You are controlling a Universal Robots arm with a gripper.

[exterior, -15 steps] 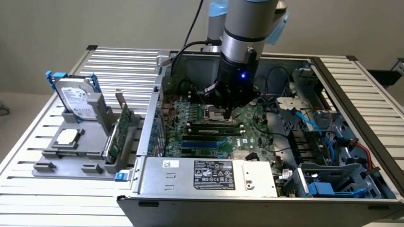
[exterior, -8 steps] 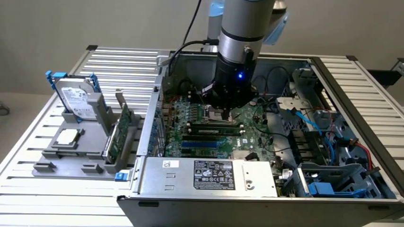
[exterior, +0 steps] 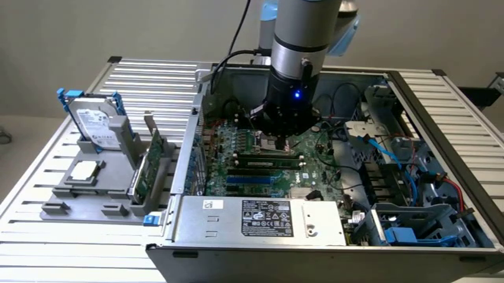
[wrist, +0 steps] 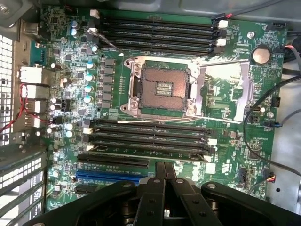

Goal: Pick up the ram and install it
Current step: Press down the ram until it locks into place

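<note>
The robot's gripper (wrist: 165,170) hangs low inside the open computer case (exterior: 260,221), right above the green board (wrist: 235,94). Its two black fingers (wrist: 161,172) are pressed together with nothing between them. The ram (exterior: 270,154) sits in a slot on the green board, just under the gripper.

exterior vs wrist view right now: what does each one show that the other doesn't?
Exterior only: the robot arm reaching down into the open PC case, the power supply, and on the holder beside the case at the exterior view's left, the hard drive and an upright green card.

Wrist only: the upper bank of memory slots, a coin cell, and the gripper with fingers shut, empty.

Both: the motherboard, the ram lying in the slot bank under the gripper, and the blue slot.
</note>
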